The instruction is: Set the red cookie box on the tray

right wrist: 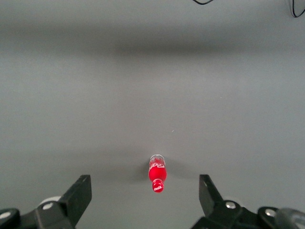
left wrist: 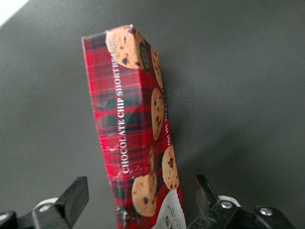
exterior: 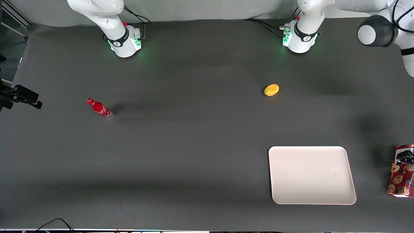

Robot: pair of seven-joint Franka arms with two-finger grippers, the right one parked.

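Note:
The red cookie box (exterior: 401, 178) is a long dark-red tartan carton with cookie pictures. It sits at the working arm's end of the table, beside the tray and cut off by the edge of the front view. My left gripper (exterior: 405, 157) is down at the box and open. In the left wrist view the box (left wrist: 136, 124) runs between the two fingers of the gripper (left wrist: 140, 186), with a gap of grey table showing on each side. The tray (exterior: 312, 174), pale cream with rounded corners, lies flat with nothing on it.
A small yellow lemon-like object (exterior: 271, 90) lies farther from the front camera than the tray. A small red soda bottle (exterior: 100, 109) stands toward the parked arm's end of the table, and it also shows as the bottle (right wrist: 157, 174) in the right wrist view.

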